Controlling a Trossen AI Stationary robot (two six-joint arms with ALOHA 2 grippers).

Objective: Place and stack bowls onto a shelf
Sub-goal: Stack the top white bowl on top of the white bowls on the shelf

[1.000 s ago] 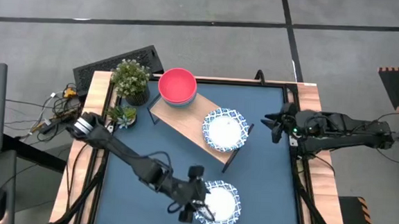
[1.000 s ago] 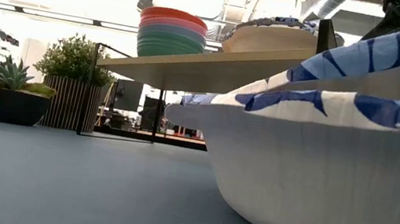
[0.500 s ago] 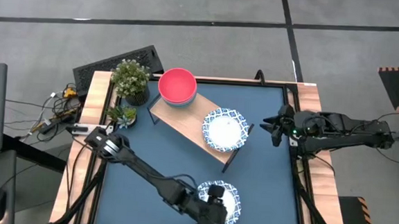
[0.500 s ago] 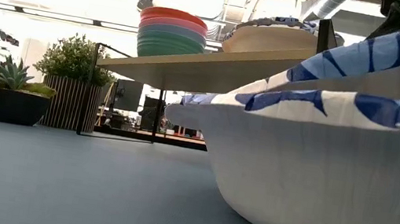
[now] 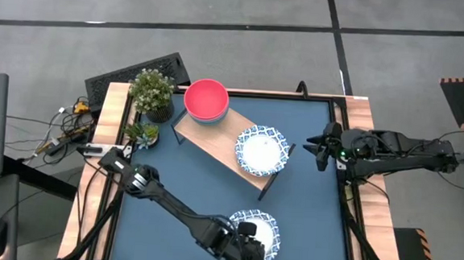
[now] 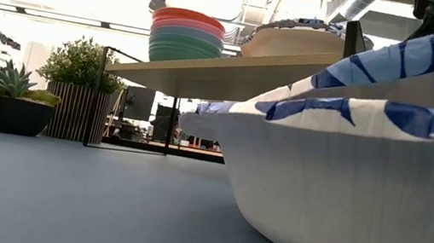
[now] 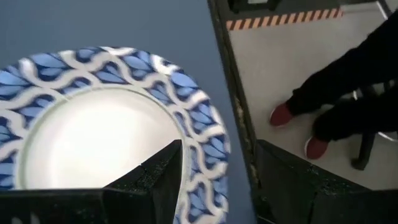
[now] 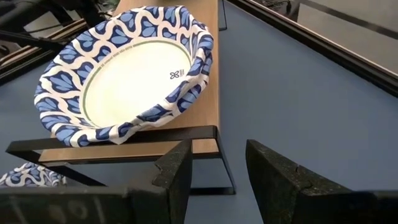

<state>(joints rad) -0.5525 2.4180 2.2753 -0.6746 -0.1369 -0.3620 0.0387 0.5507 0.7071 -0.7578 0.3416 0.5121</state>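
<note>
A white bowl with a blue-patterned rim (image 5: 260,228) sits on the blue table by its near edge. The low view shows two such rims (image 6: 374,110) there, one over the other, the upper one tilted. My left gripper (image 5: 247,245) is open over this bowl's near side. In the left wrist view (image 7: 219,148), one finger is over the bowl's inside and one is outside the rim. On the light-wood shelf (image 5: 211,141), a pink bowl (image 5: 206,98) tops a stack at the far-left end, and a white patterned bowl (image 5: 261,150) rests at the right end. My right gripper (image 5: 313,143) waits open near the table's right edge. My left gripper comes angled down from the table's near side above the bowl's rim (image 7: 208,134), one finger (image 7: 168,171) over the inside and the other (image 7: 286,180) outside. The outside finger does not touch the bowl; I cannot tell whether the other one does. The bowl rests on the table.
Two potted plants (image 5: 152,91) (image 5: 141,134) stand at the table's far-left corner beside the shelf. A keyboard (image 5: 139,72) lies beyond them. A person's legs with red shoes (image 7: 298,115) stand on the floor past the table's edge. Bare tabletop (image 5: 173,171) lies between shelf and near bowl.
My left gripper has swung from the near bowl's left side toward the table's near edge and right, ending at the bowl's near side. The bowls have stayed in place.
</note>
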